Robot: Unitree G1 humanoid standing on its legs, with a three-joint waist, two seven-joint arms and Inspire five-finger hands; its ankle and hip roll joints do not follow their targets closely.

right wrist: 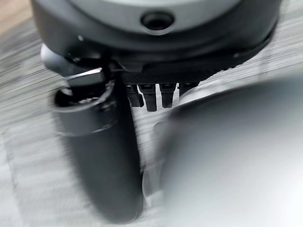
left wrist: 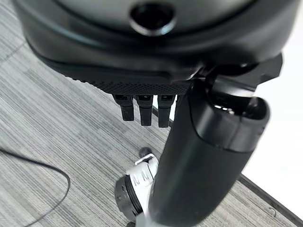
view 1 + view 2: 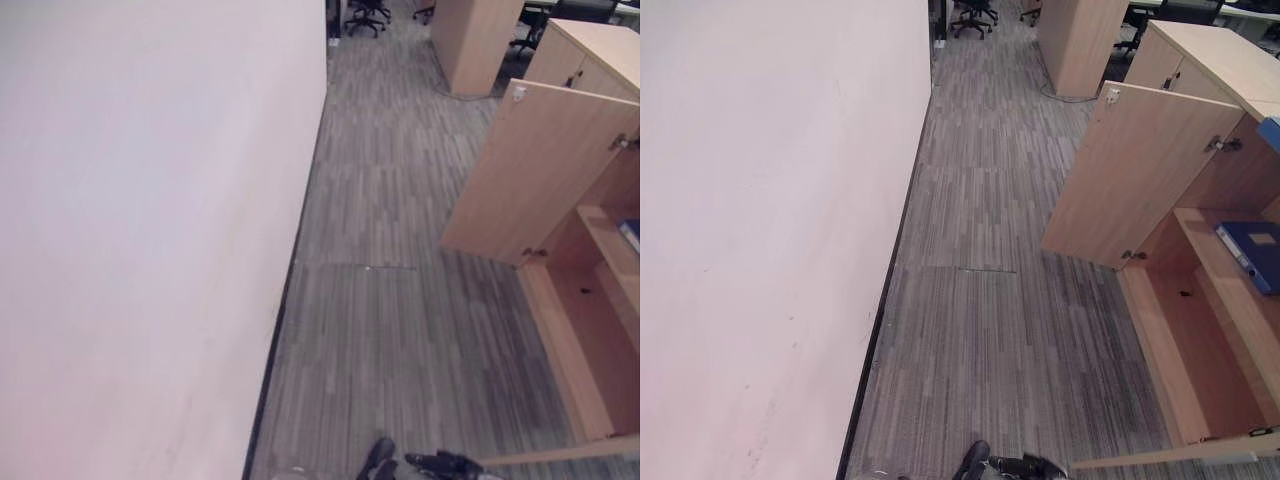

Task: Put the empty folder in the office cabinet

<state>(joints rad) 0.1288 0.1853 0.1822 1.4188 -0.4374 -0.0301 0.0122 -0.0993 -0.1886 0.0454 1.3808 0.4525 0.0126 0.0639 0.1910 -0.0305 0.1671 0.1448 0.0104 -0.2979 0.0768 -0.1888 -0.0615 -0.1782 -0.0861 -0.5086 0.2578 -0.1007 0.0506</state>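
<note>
A wooden office cabinet (image 3: 1225, 300) stands at the right with its door (image 3: 1135, 175) swung wide open. A blue folder (image 3: 1251, 253) lies flat on the cabinet's shelf, and it also shows as a blue folder (image 3: 630, 234) at the edge of the left eye view. Another blue thing (image 3: 1270, 131) sits higher up at the cabinet's edge. My left hand (image 2: 142, 52) hangs over the carpet with straight fingers and holds nothing. My right hand (image 1: 156, 47) hangs the same way, open and empty, away from the cabinet.
A long white wall (image 3: 140, 230) runs along the left. Grey striped carpet (image 3: 390, 300) lies between the wall and the cabinet. Further back stand another wooden cabinet (image 3: 475, 40) and office chairs (image 3: 365, 15).
</note>
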